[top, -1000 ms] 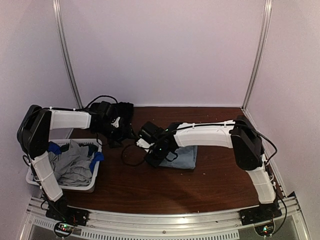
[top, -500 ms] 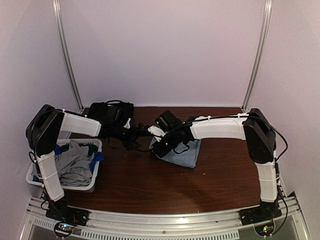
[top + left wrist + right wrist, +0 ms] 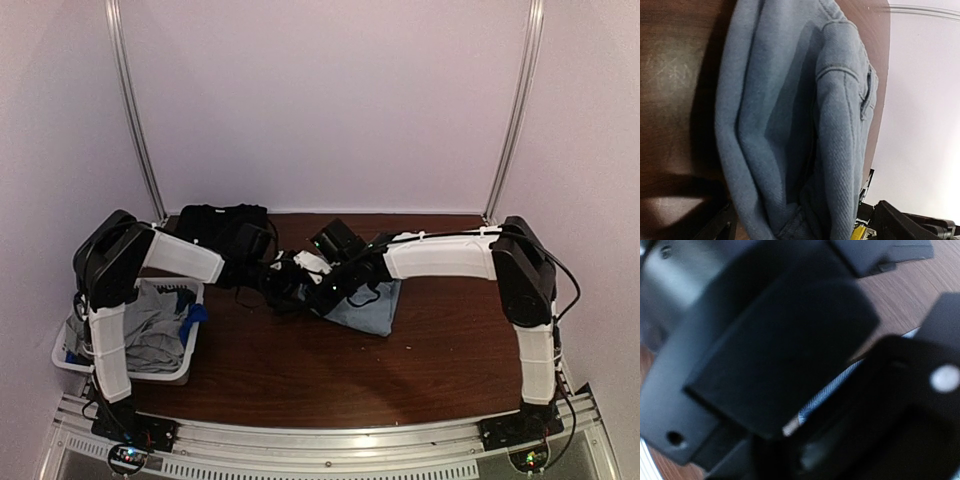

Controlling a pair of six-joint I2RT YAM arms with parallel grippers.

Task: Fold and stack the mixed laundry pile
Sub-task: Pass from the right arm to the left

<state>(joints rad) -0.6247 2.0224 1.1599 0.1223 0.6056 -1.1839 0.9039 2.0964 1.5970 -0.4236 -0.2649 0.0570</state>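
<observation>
Roughly a third of the task is judged done. A black shirt (image 3: pixel 222 220) is laid as a compact bundle at the back left of the surface (image 3: pixel 300 385), apparently already folded. The light-blue denim piece (image 3: pixel 368 308) is spread near the middle of the surface, doubled over on itself but not yet set on the black shirt, so the stack is not begun. Grey garments (image 3: pixel 150 330) and a bright-blue item (image 3: pixel 195 314) are left unsorted in the white basket (image 3: pixel 68 362) at the near left.

The denim piece is laid with its long axis roughly across the surface, left to right, its right end slanted slightly toward the near edge. In the left wrist view its folds and seams are seen running lengthwise.

The left pincer (image 3: pixel 288 280) is held wide open just beside the denim's left end, nothing being gripped. The right pincer (image 3: pixel 318 290) is closed at that same end. Whether cloth is pinched in it cannot be told from the blurred wrist view.
</observation>
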